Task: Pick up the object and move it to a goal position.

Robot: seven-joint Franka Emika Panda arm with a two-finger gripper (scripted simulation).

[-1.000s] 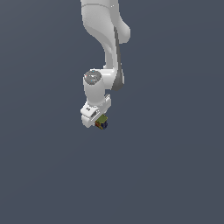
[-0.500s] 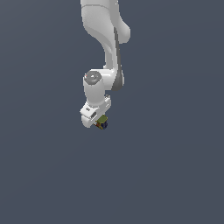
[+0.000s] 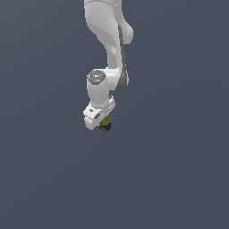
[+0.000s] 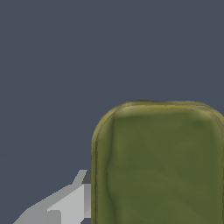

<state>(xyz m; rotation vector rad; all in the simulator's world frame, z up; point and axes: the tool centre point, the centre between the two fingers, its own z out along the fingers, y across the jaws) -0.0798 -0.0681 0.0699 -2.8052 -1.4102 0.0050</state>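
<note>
The object [image 3: 106,124] is a small tin with a greenish top and dark blue sides, and it sits right under the white hand of the arm in the exterior view. My gripper [image 3: 104,127] points down and is shut on it. In the wrist view the object's greenish rounded-rectangular top [image 4: 157,166] fills much of the picture, very close to the camera. One grey finger [image 4: 65,203] rests against its side. The other finger is out of that picture.
A plain dark grey-blue surface [image 3: 179,179] lies all around the arm. The white arm [image 3: 109,40] comes down from the top of the exterior view. No goal marker shows.
</note>
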